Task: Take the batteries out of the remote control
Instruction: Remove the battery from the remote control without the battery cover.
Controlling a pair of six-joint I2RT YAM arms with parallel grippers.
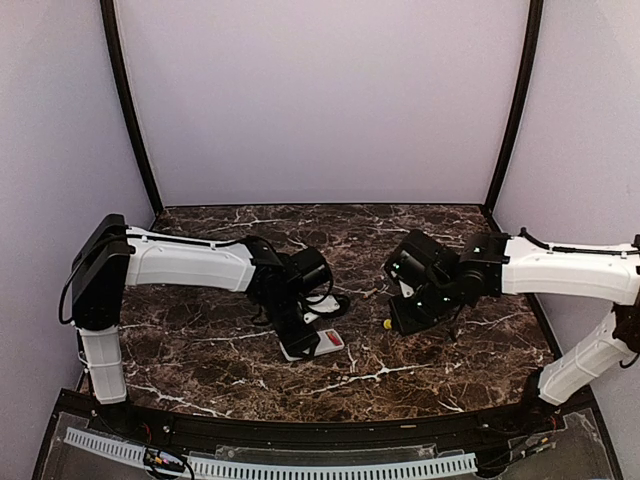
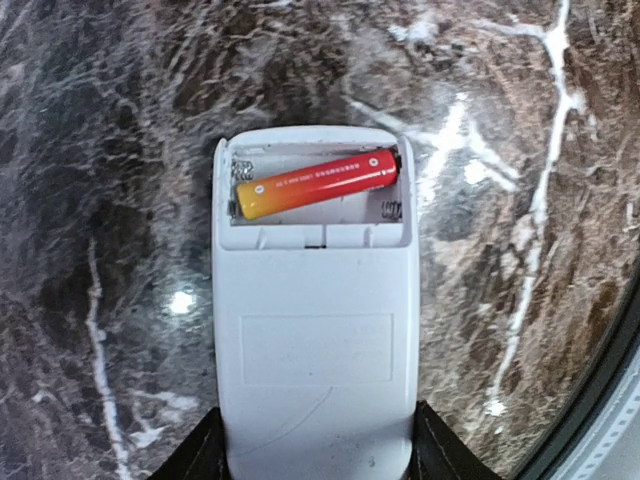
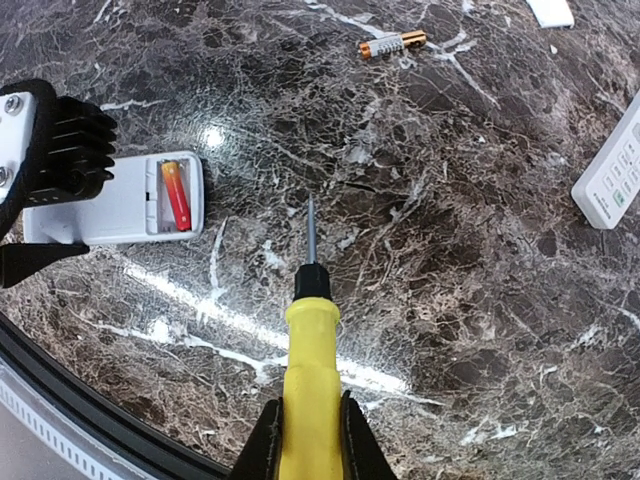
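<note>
My left gripper (image 2: pixel 316 455) is shut on the lower end of a white remote (image 2: pixel 315 330) that lies back-up on the marble table. Its battery compartment is open and holds one red-orange battery (image 2: pixel 315 183), lying slightly askew; the slot beside it is empty. A second battery (image 3: pixel 392 44) lies loose on the table, far from the remote. My right gripper (image 3: pixel 308 405) is shut on a yellow-handled screwdriver (image 3: pixel 310 350). Its tip points forward above the table, to the right of the remote (image 3: pixel 130 205). In the top view the left gripper (image 1: pixel 298 340) and the right gripper (image 1: pixel 400 322) face each other.
A second white remote (image 3: pixel 612 170) lies buttons-up at the right of the right wrist view. A flat white cover (image 3: pixel 552 10) lies at the far top edge. The table's black front rim (image 3: pixel 60 400) runs close below the held remote.
</note>
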